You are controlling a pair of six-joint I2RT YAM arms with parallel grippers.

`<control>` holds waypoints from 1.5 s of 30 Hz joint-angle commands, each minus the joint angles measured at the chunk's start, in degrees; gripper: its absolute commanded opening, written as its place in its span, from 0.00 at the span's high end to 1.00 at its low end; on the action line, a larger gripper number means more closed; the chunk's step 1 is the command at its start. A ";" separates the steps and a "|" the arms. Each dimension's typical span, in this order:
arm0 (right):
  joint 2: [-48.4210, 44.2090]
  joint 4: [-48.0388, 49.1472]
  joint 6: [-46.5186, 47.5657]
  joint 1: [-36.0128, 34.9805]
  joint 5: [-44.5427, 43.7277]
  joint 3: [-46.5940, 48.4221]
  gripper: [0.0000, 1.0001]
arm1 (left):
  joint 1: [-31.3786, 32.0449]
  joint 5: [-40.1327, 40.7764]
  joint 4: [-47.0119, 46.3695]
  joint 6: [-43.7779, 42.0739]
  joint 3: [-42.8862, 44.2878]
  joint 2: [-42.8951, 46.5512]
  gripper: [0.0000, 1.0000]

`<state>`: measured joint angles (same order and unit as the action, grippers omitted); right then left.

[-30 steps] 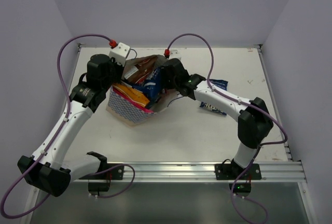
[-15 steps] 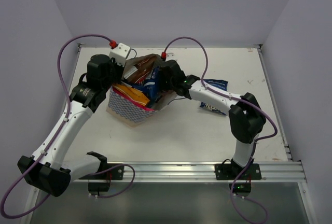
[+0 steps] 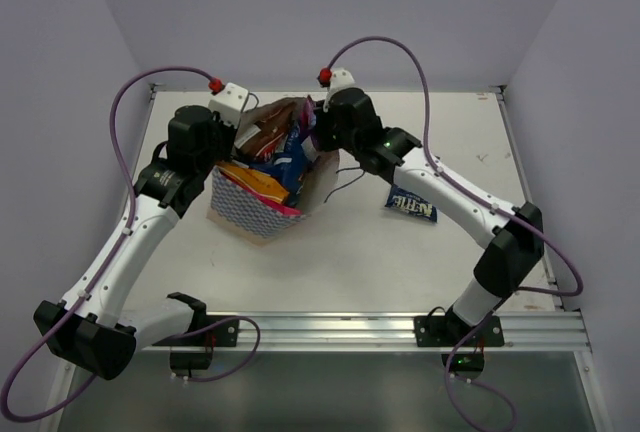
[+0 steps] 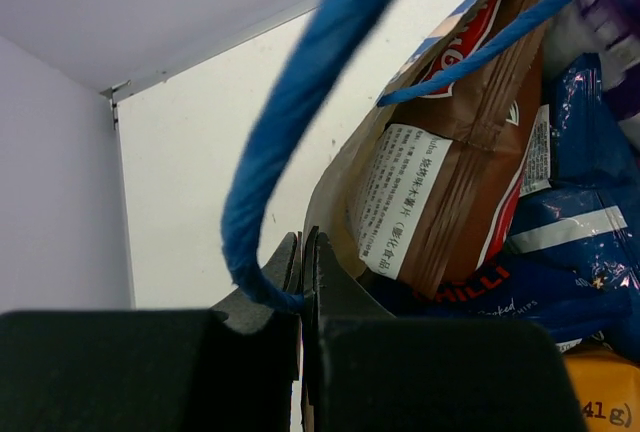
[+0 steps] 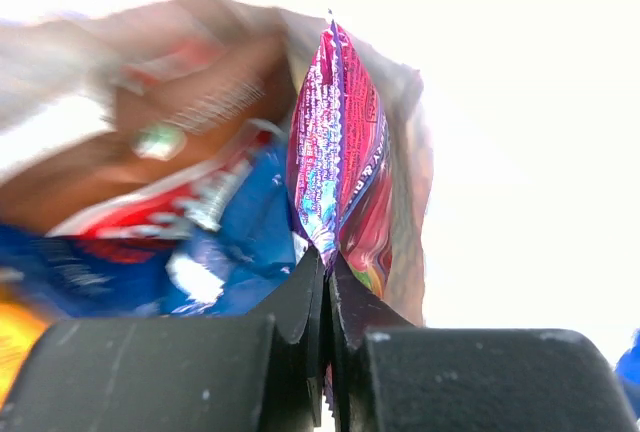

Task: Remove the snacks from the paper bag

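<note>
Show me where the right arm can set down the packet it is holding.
Bare table lies between the paper bag and the front rail, and in the far right corner beyond the blue packet. It is crowded at the bag's mouth, where the left gripper pinches the rim and the right gripper grips the purple packet.

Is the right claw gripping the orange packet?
No, the right gripper is shut on the bottom edge of a purple packet, as the right wrist view shows.
</note>
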<state>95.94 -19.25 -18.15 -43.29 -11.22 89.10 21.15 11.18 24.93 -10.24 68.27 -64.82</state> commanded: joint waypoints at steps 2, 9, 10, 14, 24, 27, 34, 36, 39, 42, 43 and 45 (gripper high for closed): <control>-7.43 0.10 3.91 -0.13 1.12 10.12 1.00 | 0.39 4.28 -6.21 -1.80 2.04 1.36 1.00; -18.50 -0.09 5.14 0.92 -5.38 8.73 1.00 | 0.21 11.31 -7.43 -1.89 2.39 -0.13 1.00; -19.99 -0.09 5.23 1.88 -7.82 7.16 1.00 | 0.21 11.76 -7.52 -1.98 2.39 -0.31 1.00; -27.55 -1.57 3.31 6.18 -13.37 0.91 1.00 | -0.05 12.02 -9.02 -2.33 2.31 -1.10 1.00; -37.84 -6.52 -9.61 11.91 5.44 -23.16 1.00 | -0.23 9.73 -13.06 -3.99 4.32 -3.91 1.00; -38.64 1.55 -13.65 11.73 17.25 -31.77 1.00 | -0.23 10.79 -13.59 -4.87 5.11 -4.53 1.00; -35.21 22.14 -23.33 11.38 36.01 -49.61 1.00 | -0.23 9.13 -12.98 -5.05 5.73 -4.35 1.00; -34.42 21.36 -23.51 11.56 31.02 -51.47 0.86 | -0.23 8.25 -13.06 -5.05 4.86 -3.83 1.00; -34.85 12.94 -22.72 12.17 22.14 -51.75 0.69 | -0.23 7.19 -13.15 -5.14 3.72 -3.13 1.00; -36.87 2.14 -20.26 12.26 13.81 -47.46 0.32 | -0.23 6.49 -12.89 -5.05 3.10 -2.60 1.00; -38.36 -0.42 -18.60 12.26 11.95 -43.52 0.23 | -0.23 6.14 -12.80 -5.05 3.01 -2.42 1.00; -39.68 -6.49 -15.79 12.17 8.70 -38.76 0.19 | -0.23 5.00 -12.80 -5.05 2.75 -1.90 1.00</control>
<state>60.29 -18.31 -37.91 -31.35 6.57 41.10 21.08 17.91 19.88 -13.28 69.93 -70.08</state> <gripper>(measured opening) 0.792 0.040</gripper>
